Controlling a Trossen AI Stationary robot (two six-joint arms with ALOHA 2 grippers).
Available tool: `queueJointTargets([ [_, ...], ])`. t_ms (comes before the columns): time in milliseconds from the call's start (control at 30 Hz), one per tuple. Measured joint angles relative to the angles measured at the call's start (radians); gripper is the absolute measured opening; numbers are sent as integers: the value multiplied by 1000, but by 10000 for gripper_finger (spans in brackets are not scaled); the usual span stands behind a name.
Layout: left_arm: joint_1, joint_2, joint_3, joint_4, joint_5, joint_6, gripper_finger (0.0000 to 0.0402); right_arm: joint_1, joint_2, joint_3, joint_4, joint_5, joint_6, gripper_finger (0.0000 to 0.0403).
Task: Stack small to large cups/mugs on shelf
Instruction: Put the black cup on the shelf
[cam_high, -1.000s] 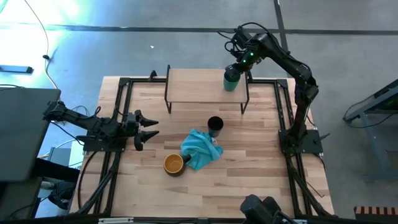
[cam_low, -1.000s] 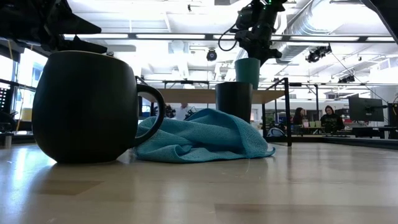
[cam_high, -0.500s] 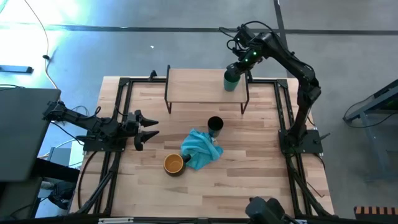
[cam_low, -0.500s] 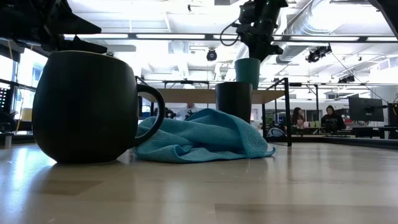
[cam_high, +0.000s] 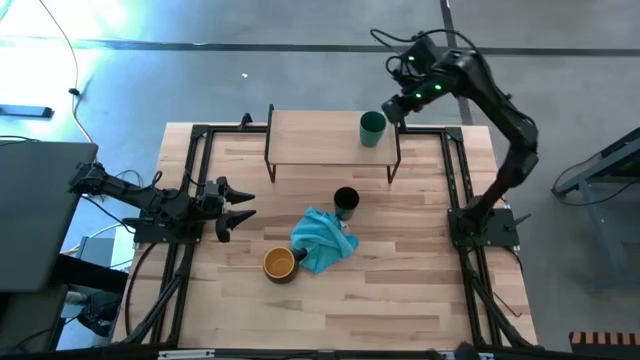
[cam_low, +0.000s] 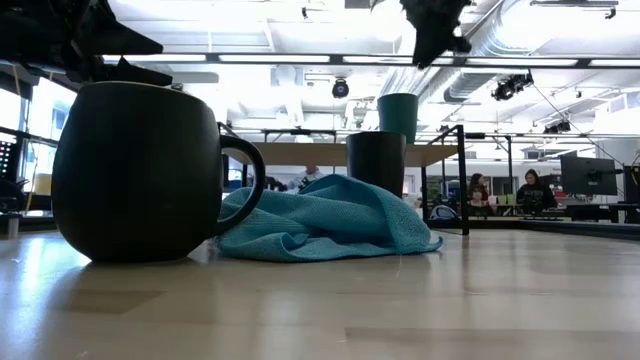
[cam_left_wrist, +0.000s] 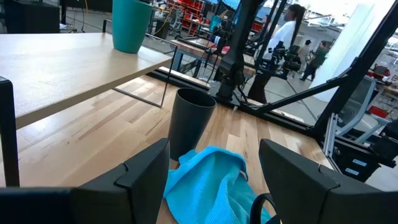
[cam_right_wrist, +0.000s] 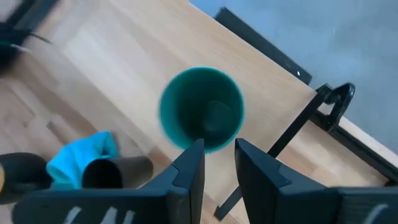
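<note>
The green cup stands upright by its base on the right end of the shelf; it also shows in the low view and, from above, in the right wrist view. My right gripper hangs above the cup, slightly to its right, open by a narrow gap and touching nothing. The black cup stands on the table in front of the shelf. The dark mug with an orange inside sits nearer me. My left gripper waits partly open at the table's left.
A crumpled teal cloth lies on the table between the black cup and the mug, touching both. The shelf's thin black legs stand just behind the black cup. Black frame rails run along the table's left and right sides. People sit in the room beyond.
My right gripper was on the green cup's rim a second ago. It has come off the cup, risen well above it and drawn toward the table's far right corner. The cup stays upright where it was on the shelf.
</note>
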Motion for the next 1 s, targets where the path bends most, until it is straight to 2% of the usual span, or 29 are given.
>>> queueJointTargets([
  [233,0,0,0,0,0,-1,237,93,-149,0,-36,47,-1,81],
  [500,0,0,0,1,43,-107,237,297,-261,0,-61,51,0,81],
  [800,0,0,0,18,53,-107,237,513,-251,0,-59,51,27,81],
  [1000,0,0,0,109,57,-122,237,615,-200,0,-59,73,44,81],
])
